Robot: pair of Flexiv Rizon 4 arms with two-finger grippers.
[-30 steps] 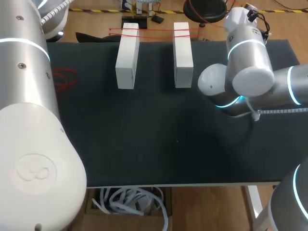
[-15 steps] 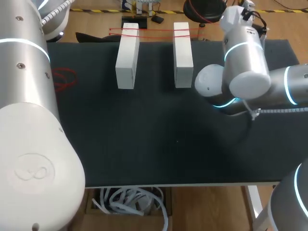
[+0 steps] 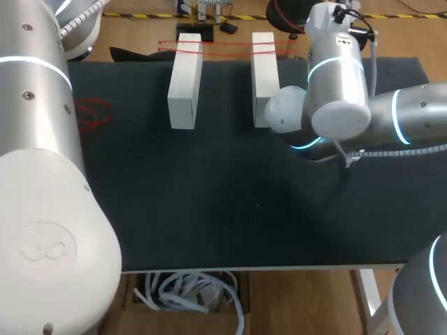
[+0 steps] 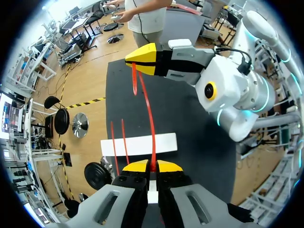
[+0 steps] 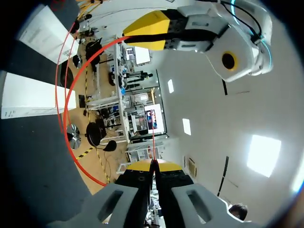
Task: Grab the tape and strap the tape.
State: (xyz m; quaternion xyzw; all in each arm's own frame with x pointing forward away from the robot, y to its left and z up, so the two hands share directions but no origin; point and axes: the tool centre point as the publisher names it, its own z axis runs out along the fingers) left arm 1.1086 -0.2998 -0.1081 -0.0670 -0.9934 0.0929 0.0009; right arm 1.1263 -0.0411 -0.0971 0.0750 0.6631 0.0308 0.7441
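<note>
Now both grippers are pinching one red tape point(image 4: 152, 142). The left gripper point(image 4: 152, 166) is clamping one end between nearly closed fingers, and the right gripper point(image 5: 153, 165) is clamping the other end, straight ahead. The tape is running lengthwise between them, above two white blocks point(image 3: 185, 80) it is looping around.

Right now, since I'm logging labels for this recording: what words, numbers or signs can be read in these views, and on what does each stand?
Nothing here reads as a word or number.
On the nearer white block in the right wrist view: faint small marks along one edge, too small to read.
On the left arm: an embossed round emblem, no letters.
On the red tape: no print shows.
</note>
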